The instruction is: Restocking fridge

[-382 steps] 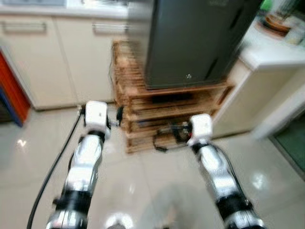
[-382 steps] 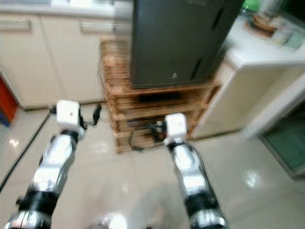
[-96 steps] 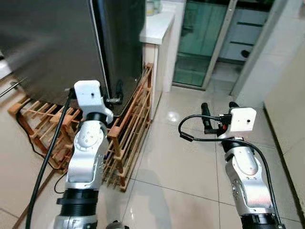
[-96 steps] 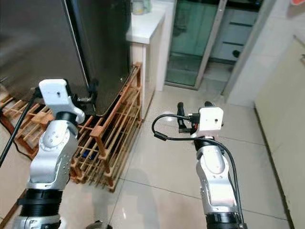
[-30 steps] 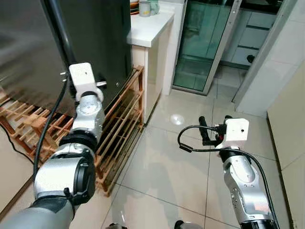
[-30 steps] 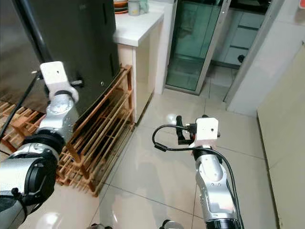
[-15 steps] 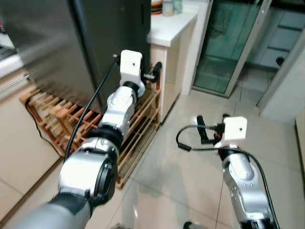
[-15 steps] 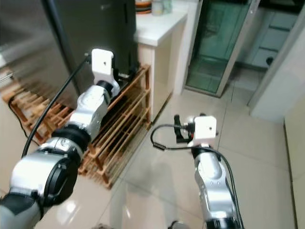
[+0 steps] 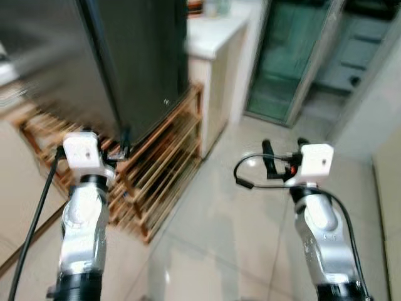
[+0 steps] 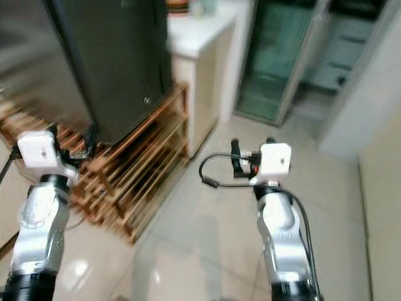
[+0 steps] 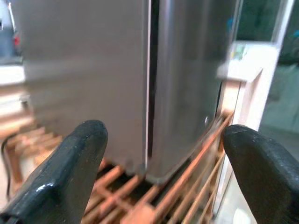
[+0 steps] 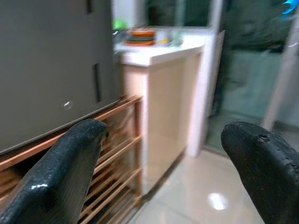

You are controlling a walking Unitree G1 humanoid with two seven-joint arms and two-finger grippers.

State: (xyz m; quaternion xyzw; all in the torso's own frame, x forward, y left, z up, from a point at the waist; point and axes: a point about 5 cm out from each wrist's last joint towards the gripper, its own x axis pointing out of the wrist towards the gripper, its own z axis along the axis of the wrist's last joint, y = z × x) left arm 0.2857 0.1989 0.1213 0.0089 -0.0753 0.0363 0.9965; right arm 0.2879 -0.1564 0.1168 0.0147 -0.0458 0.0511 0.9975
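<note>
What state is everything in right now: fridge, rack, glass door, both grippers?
Fridge: door shut, standing on the rack.
Rack: wooden, on the floor, carrying the fridge.
Glass door: too blurred to tell open or shut.
Left gripper: open, empty, pointed at the fridge's corner.
Right gripper: open, empty, held over the floor.
Counter: dishes on top, too blurred to name.

Both arms forward, left gripper (image 11: 161, 172) and right gripper (image 12: 161, 163) spread wide, empty.
</note>
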